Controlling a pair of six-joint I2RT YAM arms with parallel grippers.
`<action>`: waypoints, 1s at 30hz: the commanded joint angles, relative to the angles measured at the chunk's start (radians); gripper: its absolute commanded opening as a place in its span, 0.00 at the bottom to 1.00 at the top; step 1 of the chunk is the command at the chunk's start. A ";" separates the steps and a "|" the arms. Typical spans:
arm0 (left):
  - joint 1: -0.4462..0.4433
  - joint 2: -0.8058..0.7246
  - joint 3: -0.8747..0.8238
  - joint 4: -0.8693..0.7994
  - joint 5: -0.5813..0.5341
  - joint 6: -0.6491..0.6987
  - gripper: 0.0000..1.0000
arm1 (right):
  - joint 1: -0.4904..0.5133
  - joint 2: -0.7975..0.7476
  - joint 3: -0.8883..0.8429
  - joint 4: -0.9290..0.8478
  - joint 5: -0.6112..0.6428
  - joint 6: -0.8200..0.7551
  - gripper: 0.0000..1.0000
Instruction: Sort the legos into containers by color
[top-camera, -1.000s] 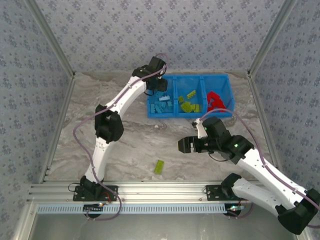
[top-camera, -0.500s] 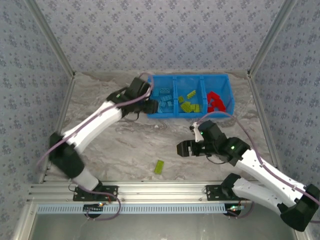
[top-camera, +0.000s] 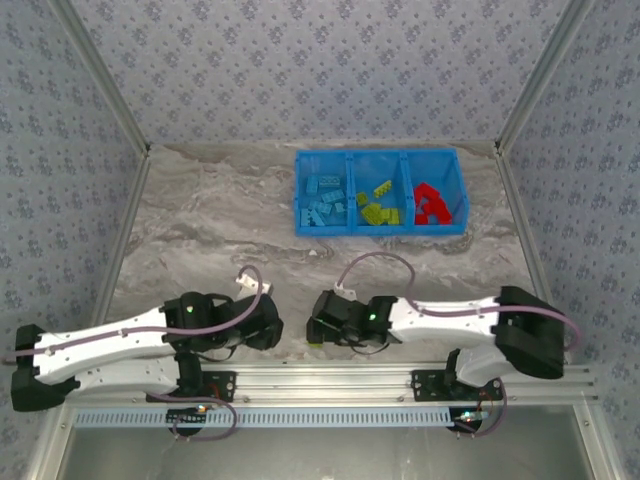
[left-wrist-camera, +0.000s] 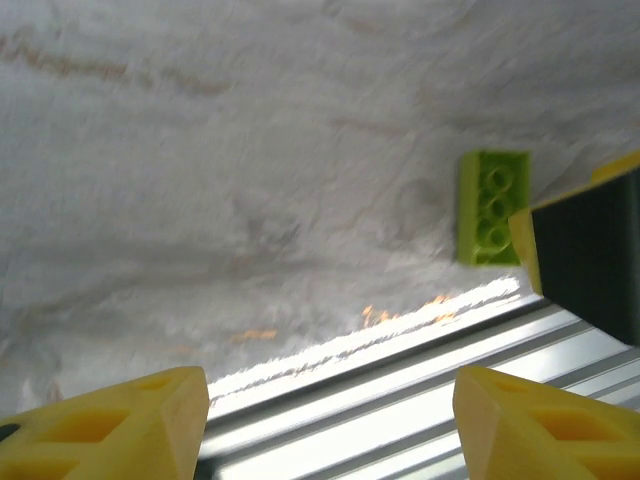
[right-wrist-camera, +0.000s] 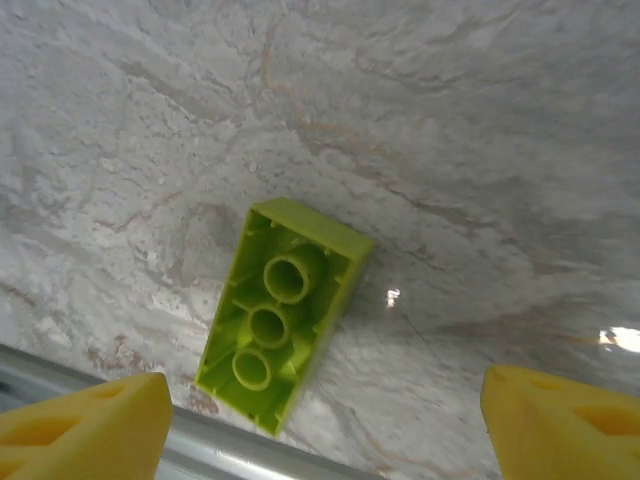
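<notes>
Right jaws released, spread over the small lime-green plastic lego brick (right-wrist-camera: 285, 310) lying underside-up on the grey marbled counter (right-wrist-camera: 450, 120) by the near metal rail (left-wrist-camera: 400, 390); left jaws released, empty; brick likely light, rigid, slick, so pinch its long sides.

A lime-green brick (right-wrist-camera: 285, 312) lies upside down (hollow underside and three tubes facing up) on the marble table (right-wrist-camera: 480, 150), beside the metal rail (right-wrist-camera: 215, 445). The right gripper (right-wrist-camera: 322, 425) fingers (right-wrist-camera: 85, 420) stand wide apart, clear of the brick.
</notes>
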 joint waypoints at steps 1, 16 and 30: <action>-0.032 -0.013 -0.008 -0.110 -0.023 -0.143 0.68 | 0.025 0.071 0.069 0.046 0.025 0.074 0.84; -0.031 -0.146 -0.099 -0.035 0.025 -0.138 0.82 | 0.078 0.274 0.234 -0.280 0.236 0.055 0.52; -0.007 -0.264 -0.205 0.470 0.187 0.044 0.84 | -0.094 -0.138 0.015 -0.206 0.263 -0.059 0.27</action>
